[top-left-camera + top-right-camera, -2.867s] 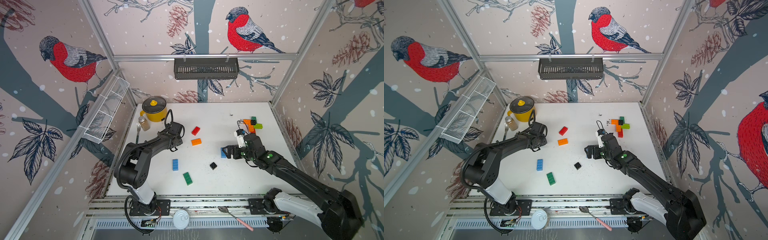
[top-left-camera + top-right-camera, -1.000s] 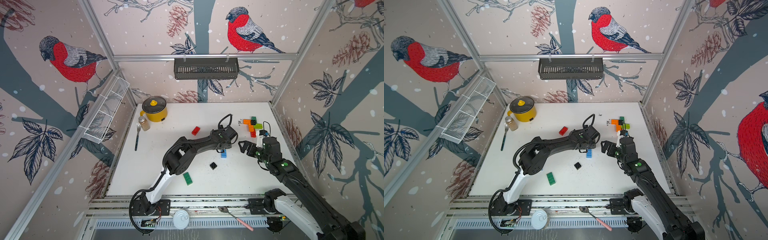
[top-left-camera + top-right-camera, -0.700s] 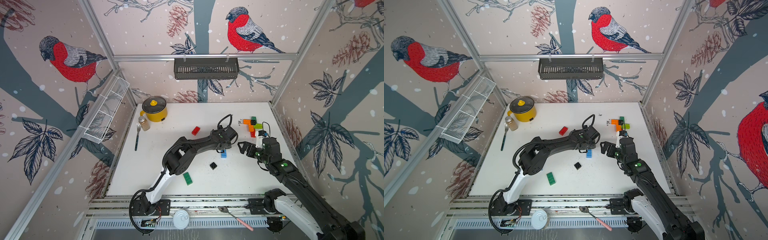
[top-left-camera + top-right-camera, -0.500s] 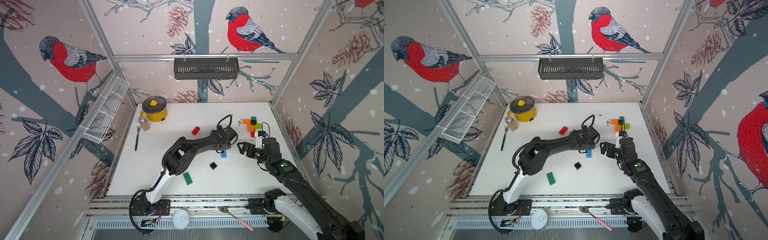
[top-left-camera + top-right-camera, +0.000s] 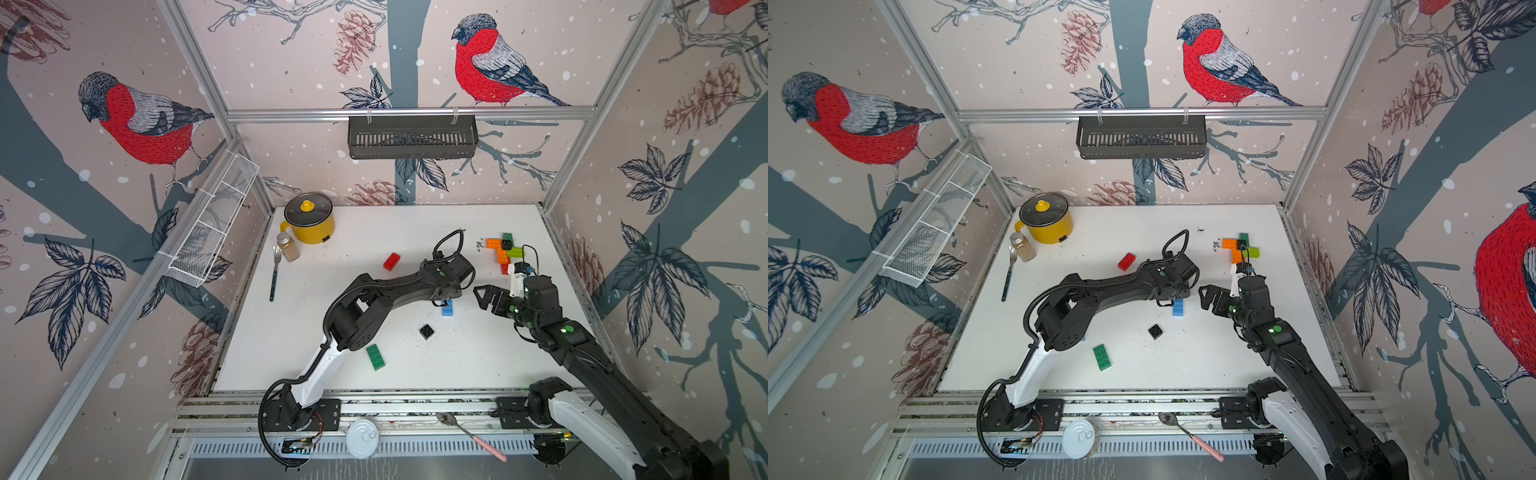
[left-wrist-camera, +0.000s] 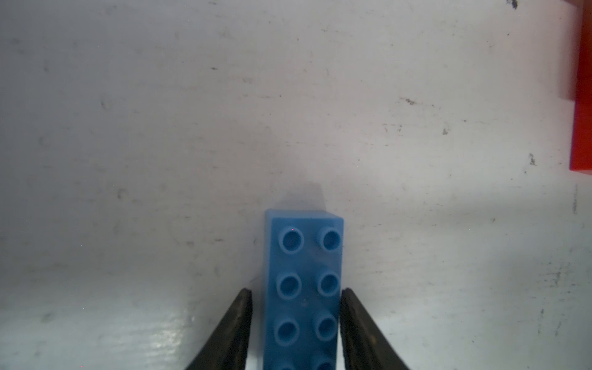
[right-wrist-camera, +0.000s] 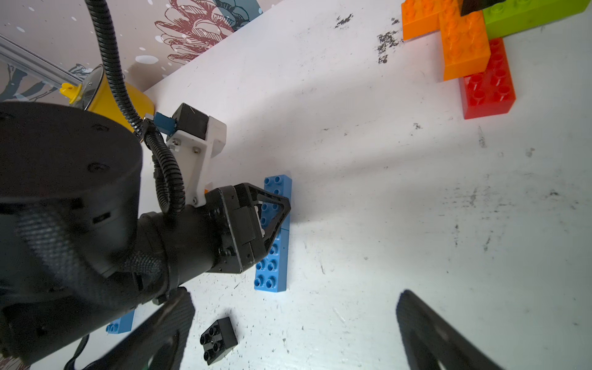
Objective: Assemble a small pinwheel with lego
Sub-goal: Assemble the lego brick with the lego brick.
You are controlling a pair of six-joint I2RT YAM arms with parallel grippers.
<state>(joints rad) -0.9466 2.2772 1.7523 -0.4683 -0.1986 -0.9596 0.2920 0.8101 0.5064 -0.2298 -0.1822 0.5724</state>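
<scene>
The part-built lego pinwheel (image 5: 505,249) (image 5: 1239,249) lies at the far right: orange, lime, dark green and red bricks round a black square. At the table's middle lies a blue lego strip (image 5: 447,309) (image 7: 272,230) that looks like two bricks end to end. My left gripper (image 6: 296,291) (image 5: 446,299) straddles it, slightly open, with a small gap at one finger. Just to its right, my right gripper (image 5: 484,299) (image 7: 294,320) stands wide open and empty. A loose black square (image 5: 426,331), a dark green brick (image 5: 375,357) and a red brick (image 5: 391,261) lie apart.
A yellow pot (image 5: 309,218), a spice jar (image 5: 288,246) and a fork (image 5: 274,272) stand at the back left. Another blue brick (image 7: 120,322) peeks out under the left arm. A spoon (image 5: 469,434) and a can lid (image 5: 362,432) rest on the front rail.
The left arm swung from the left side to the blue lego, and the right arm drew back to the right. In the last second the left jaws widened a little.
</scene>
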